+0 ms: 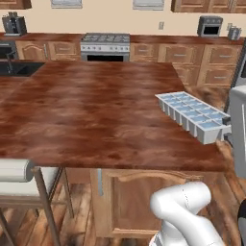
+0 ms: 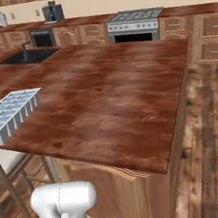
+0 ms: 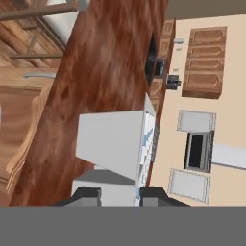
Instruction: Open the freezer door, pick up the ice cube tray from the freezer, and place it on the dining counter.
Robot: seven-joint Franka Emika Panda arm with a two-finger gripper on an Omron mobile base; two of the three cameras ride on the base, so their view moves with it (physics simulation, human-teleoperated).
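Note:
The ice cube tray (image 1: 193, 114) is pale grey with two rows of light blue cells. It hangs level over the right part of the dining counter (image 1: 86, 115), a wide glossy reddish-brown island top. My gripper (image 1: 227, 126) is shut on the tray's near end, at the right edge of the left base view. In the right base view the tray (image 2: 10, 116) is at the far left over the counter (image 2: 109, 96). In the hand view the tray (image 3: 113, 144) fills the space between my dark fingertips (image 3: 87, 194). I cannot tell whether the tray touches the wood.
A padded stool (image 1: 17, 172) stands at the island's near left corner. A sink (image 1: 19, 68) is set into the island's far left. Along the back wall are a stove (image 1: 104, 45), a coffee machine (image 1: 13, 23), a toaster oven (image 1: 210, 26) and wooden cabinets.

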